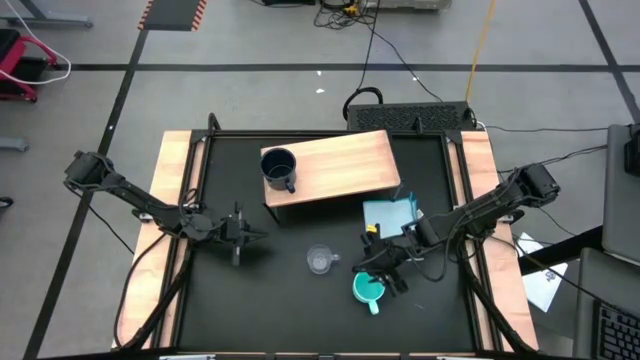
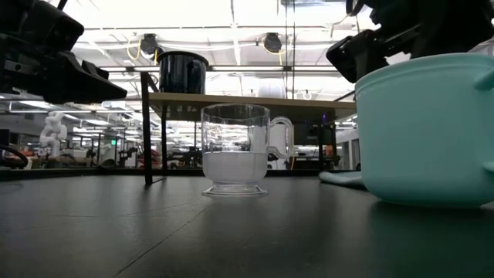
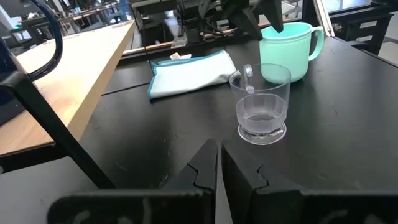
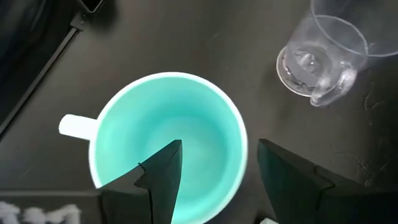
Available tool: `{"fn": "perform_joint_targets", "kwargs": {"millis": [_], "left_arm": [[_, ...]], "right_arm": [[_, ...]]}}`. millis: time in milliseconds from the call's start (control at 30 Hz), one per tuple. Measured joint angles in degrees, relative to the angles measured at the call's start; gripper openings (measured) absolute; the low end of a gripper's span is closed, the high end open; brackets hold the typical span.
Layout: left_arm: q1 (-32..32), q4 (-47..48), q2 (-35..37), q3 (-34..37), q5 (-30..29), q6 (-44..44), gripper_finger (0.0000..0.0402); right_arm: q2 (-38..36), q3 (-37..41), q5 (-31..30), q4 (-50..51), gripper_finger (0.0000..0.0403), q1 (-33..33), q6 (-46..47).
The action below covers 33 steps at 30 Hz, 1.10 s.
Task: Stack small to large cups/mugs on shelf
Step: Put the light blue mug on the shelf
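While the navy mug (image 1: 279, 168) stands upright on the wooden shelf (image 1: 345, 165), the turquoise mug (image 1: 367, 289) and clear glass cup (image 1: 320, 260) sit upright on the black table (image 1: 270, 300), near each other, not touching. R gripper (image 4: 214, 171): fingers apart, straddling turquoise mug's rim, one finger inside, one outside. L gripper (image 3: 219, 168): fingers together, pointed at glass cup, well apart from it.

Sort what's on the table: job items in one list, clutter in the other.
Job items: navy mug, standing on the shelf; glass cup, on the table; turquoise mug, on the table under the open right gripper.

Clutter: blue cloth, beside the shelf.

The shut left gripper waits left of the glass cup.
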State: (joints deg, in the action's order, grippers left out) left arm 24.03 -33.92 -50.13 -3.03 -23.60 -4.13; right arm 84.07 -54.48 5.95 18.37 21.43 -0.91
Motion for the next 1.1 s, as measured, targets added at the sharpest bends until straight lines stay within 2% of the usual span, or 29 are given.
{"fn": "perform_joint_targets", "kwargs": {"millis": [267, 400, 1100], "left_arm": [[0.0, 0.8, 0.0, 0.0, 0.0, 0.4, 0.0026], [0.0, 0.9, 0.0, 0.0, 0.0, 0.3, 0.0026], [0.0, 1.3, 0.0, 0.0, 0.2, 0.3, 0.0026]], "right_arm": [[0.3, 0.0, -0.3, -0.2, 0.0201, -0.1, 0.6], [0.3, 0.0, -3.2, -0.1, 0.0201, -0.1, 1.6], [2.2, 0.1, -3.0, -0.1, 0.0201, -0.1, 0.0]]}}
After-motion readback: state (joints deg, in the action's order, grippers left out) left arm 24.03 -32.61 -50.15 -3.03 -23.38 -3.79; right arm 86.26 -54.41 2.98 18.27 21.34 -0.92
